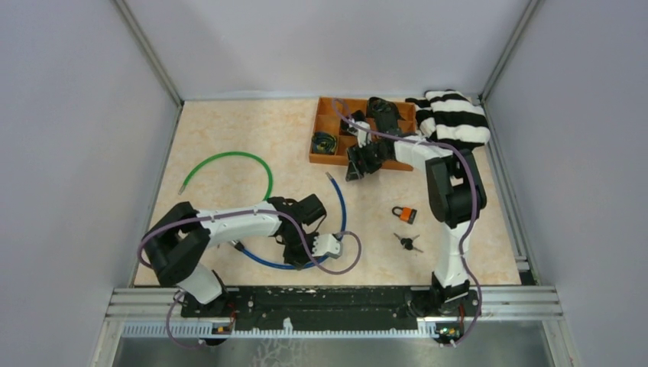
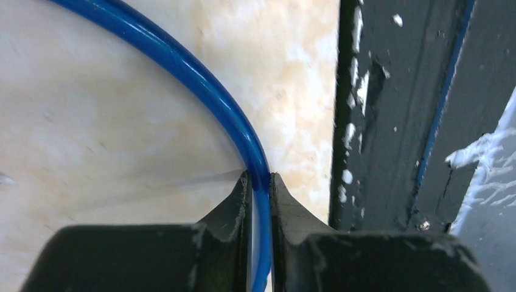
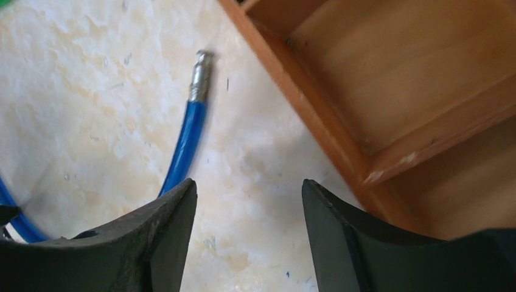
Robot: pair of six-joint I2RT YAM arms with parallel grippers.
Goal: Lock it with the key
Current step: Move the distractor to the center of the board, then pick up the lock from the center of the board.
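Padlock: small orange-bodied padlock with dark shackle [image 1: 405, 214], flat on the pale marbled tabletop [image 1: 229, 130], right of centre, just beside the right arm's upright link. Nothing touches it.
Keys: small dark bunch of keys [image 1: 409, 243], a little nearer the arm bases than the padlock and apart from it. Untouched.
Left gripper [image 2: 260, 179]: fingers [image 2: 234, 207] pinched tight on the blue flexible cable [image 2: 182, 67], which runs down between them. The black frame rail [image 2: 389, 121] is close alongside. Reads as a hold for dragging the cable, not lock work.
Right gripper [image 3: 248, 188]: fingers [image 3: 170, 219] spread wide, holding nothing. It hovers over bare table beside the corner of the orange wooden compartment tray [image 3: 292, 91]. The cable's metal-tipped end [image 3: 199, 76] lies ahead of it.
Surroundings: green cable arc [image 1: 229, 160] at far left; black-and-white striped cloth [image 1: 455, 115] at the tray's right end.
Stage: judged not begun, since key and lock both lie loose.
Next: the right arm sits nearer and would need to reach toward the bases for the keys. The left would have to drop the cable to steady the padlock.
Risk: flat keys on a smooth top are hard to pinch, and an unbraced padlock may slide as the key goes in.
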